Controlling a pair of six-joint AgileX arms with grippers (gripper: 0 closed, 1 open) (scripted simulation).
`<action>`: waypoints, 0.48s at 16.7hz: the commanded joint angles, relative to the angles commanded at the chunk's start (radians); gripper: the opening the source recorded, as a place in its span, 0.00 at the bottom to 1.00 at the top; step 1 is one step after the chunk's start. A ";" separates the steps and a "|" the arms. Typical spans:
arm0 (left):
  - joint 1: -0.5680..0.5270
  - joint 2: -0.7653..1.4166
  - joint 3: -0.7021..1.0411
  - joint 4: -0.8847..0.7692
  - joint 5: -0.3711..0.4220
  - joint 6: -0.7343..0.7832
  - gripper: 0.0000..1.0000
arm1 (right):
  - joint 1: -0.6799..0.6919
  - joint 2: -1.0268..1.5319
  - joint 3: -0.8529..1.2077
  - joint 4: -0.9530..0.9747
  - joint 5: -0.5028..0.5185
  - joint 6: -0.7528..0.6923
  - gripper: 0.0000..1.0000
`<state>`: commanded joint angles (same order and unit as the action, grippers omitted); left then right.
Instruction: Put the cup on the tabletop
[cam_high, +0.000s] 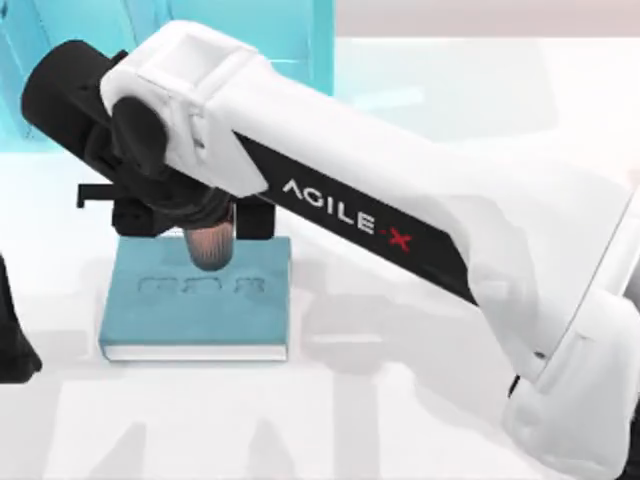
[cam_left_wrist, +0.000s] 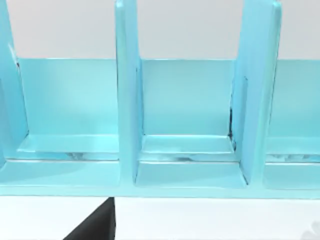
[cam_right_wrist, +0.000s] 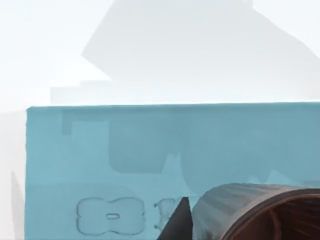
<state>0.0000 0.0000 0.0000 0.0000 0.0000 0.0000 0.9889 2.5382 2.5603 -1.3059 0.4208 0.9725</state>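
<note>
**Cup Above the Teal Book, Right Arm Reaching Across**

Here the right arm stretches from the lower right corner of the tabletop (cam_high: 420, 400) diagonally toward its upper left, and the right gripper (cam_high: 205, 225) sits over the teal book (cam_high: 200, 310). The cup (cam_high: 211, 245) shows just below the wrist housing, a small reddish-brown tumbler seen over the book's far edge, about midway along that edge. Dark finger parts stand on either side of the cup, so the gripper looks pinched onto it, though the wrist covers most of the contact. Whether the cup's base rests on the book's cover or hangs above it cannot be told.

From the right wrist view the cup's rim and ribbed wall (cam_right_wrist: 250, 210) fill the near corner, with the dark reddish interior visible. A dark fingertip (cam_right_wrist: 177, 225) lies right beside the cup's wall. Behind them spreads the book's cover (cam_right_wrist: 150, 150), bearing an embossed outline, and beyond the book's edge lies white tabletop crossed by grey shadow.

The book lies flat near the left edge of the tabletop, its pale page edge facing the front. The light-blue shelf unit (cam_high: 300, 40) stands along the back left.

The left arm (cam_high: 12, 340) is parked at the left edge. Its wrist view faces the shelf unit's upright dividers (cam_left_wrist: 127, 100) and open compartments; I cannot tell how its fingers stand.
</note>
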 joint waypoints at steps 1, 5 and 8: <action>0.000 0.000 0.000 0.000 0.000 0.000 1.00 | 0.000 0.003 0.016 -0.015 -0.001 0.000 0.00; 0.000 0.000 0.000 0.000 0.000 0.000 1.00 | 0.001 0.003 0.020 -0.018 -0.001 0.001 0.00; 0.000 0.000 0.000 0.000 0.000 0.000 1.00 | -0.008 -0.019 -0.007 0.000 -0.002 -0.009 0.00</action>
<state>0.0000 0.0000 0.0000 0.0000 0.0000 0.0000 0.9810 2.5196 2.5530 -1.3060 0.4192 0.9631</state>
